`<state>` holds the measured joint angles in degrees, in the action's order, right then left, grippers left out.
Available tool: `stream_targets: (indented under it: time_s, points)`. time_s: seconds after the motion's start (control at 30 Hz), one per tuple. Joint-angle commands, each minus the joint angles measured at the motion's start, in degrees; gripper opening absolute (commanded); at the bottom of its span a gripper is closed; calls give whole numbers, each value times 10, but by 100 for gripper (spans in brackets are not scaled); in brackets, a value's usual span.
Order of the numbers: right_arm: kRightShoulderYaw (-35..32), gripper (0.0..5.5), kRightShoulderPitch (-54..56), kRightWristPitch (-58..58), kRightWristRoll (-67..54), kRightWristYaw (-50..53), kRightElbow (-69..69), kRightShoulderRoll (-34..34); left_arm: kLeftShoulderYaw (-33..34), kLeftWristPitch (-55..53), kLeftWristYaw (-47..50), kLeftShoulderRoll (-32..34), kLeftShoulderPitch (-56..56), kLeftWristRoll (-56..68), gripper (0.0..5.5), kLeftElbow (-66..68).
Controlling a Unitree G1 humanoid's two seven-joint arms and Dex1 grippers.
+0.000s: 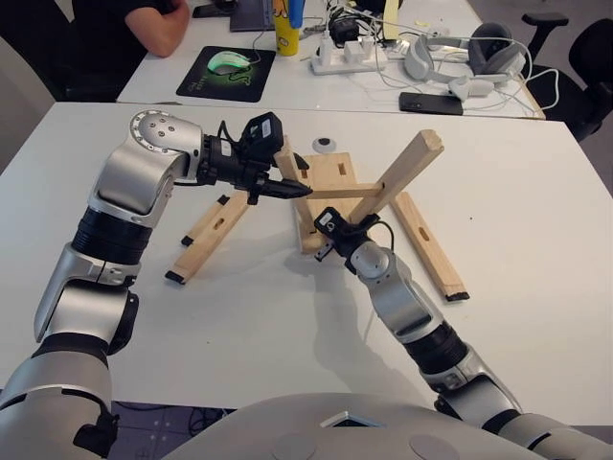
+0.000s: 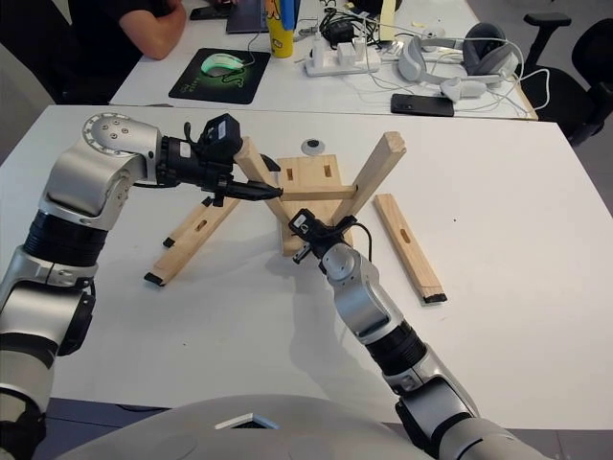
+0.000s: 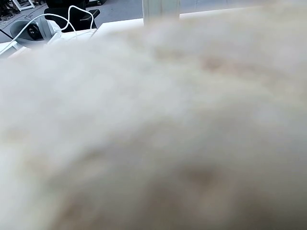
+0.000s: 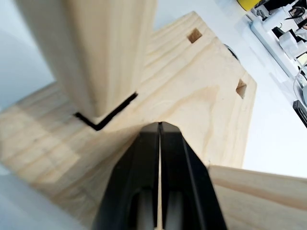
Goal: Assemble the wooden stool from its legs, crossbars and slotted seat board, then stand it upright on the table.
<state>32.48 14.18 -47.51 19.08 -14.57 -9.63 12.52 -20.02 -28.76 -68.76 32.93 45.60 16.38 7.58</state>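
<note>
The slotted seat board (image 1: 331, 171) lies flat on the white table (image 1: 287, 316). Two legs lean over it, joined by a crossbar (image 1: 343, 192). My left gripper (image 1: 287, 189) reaches in from the left and is shut on the left leg (image 1: 287, 158); blurred wood sits close against the left wrist camera. The right leg (image 1: 412, 163) slants up to the right. My right gripper (image 1: 326, 235) is low at the board's near edge, shut with nothing between its fingers (image 4: 144, 158). In front of it, a leg's end (image 4: 100, 52) rests on the seat board (image 4: 201, 81).
Two more slotted legs lie flat, one to the left (image 1: 206, 235) and one to the right (image 1: 431, 244). A small round object (image 1: 326, 145) sits behind the board. There is bare table in front and to the far right. A cluttered desk (image 1: 441, 96) stands beyond.
</note>
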Motion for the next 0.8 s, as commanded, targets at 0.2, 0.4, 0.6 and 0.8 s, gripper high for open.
stream_targets:
  time_s: [0.2,0.4,0.6,0.8]
  points:
    - [74,0,-85,-103,-65,-102,42,17,-51,-12,15,-61,-8,-37,206,7]
    - [70,0,-94,-110,-76,-107,38,21,-32,-12,25,-64,-8,-32,206,8]
    - [61,0,-93,-101,-76,-107,42,23,32,-19,45,-45,-25,-7,270,-12]
    - [47,0,-97,-93,-75,-100,47,18,110,-74,49,-5,-30,48,358,-69]
